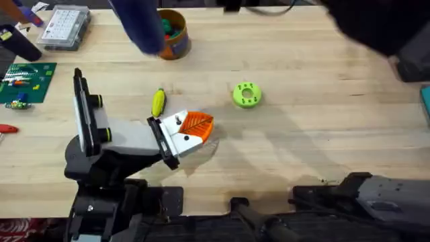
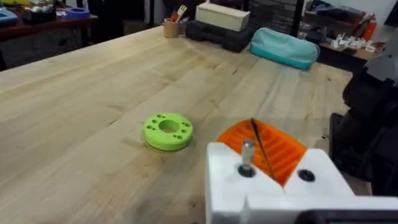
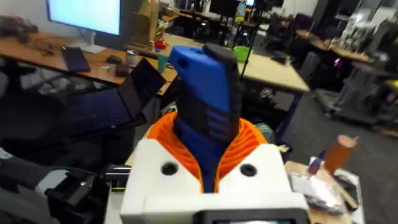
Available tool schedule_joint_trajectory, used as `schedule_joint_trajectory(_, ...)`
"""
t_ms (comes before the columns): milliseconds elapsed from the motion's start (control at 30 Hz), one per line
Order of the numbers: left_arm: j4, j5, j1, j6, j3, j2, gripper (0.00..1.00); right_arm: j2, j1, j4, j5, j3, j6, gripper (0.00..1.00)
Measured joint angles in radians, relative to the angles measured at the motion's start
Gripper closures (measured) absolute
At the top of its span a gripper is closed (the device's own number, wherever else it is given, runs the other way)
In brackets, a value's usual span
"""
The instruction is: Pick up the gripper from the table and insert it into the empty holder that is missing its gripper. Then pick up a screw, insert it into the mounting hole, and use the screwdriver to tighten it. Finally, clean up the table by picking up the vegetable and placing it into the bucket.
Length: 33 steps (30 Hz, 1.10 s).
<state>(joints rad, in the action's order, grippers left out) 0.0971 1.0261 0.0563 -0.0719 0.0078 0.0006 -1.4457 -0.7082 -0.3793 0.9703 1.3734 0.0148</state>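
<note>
The holder (image 1: pixel 124 138) is on my left arm at the lower left, its black clamp facing right. The gripper (image 1: pixel 195 125), an orange ribbed leaf on a white block, sits in that clamp. In the left wrist view the gripper (image 2: pixel 273 149) is close up, with a screw (image 2: pixel 247 155) standing in one hole of its block. The yellow vegetable (image 1: pixel 158 102) lies on the table just behind the holder's tip. The bucket (image 1: pixel 176 42) stands at the back, partly crossed by a blurred blue shape. My right gripper (image 3: pixel 205 134) is shut on the blue screwdriver (image 3: pixel 202 93), raised high off the table.
A lime-green ring (image 1: pixel 246 95) (image 2: pixel 168 130) lies right of the vegetable. A clear parts box (image 1: pixel 64 27) and a green board (image 1: pixel 27 81) sit at the far left. A teal pouch (image 2: pixel 283 46) lies at the table's right end. Bare wood spans the middle and right.
</note>
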Motion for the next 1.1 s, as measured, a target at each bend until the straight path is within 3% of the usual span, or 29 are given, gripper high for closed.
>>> schedule_joint_trajectory(367, 0.0, 0.0, 0.0, 0.0, 0.0, 0.0, 0.988, 0.013, 0.0, 0.103, -0.006, 0.019, -0.133, 0.932)
schedule_joint_trajectory(567, 0.0, 0.0, 0.0, 0.0, 0.0, 0.0, 0.988, 0.013, 0.001, 0.312, -0.065, 0.019, -0.257, 0.931)
schedule_joint_trajectory(733, 0.0, 0.0, 0.0, 0.0, 0.0, 0.0, 0.988, 0.013, 0.026, 0.56, -0.198, 0.02, -0.397, 0.931)
schedule_joint_trajectory(1100, 0.0, 0.0, 0.0, 0.0, 0.0, 0.0, 0.988, 0.02, 0.141, 1.126, -0.649, 0.104, -0.72, 0.931)
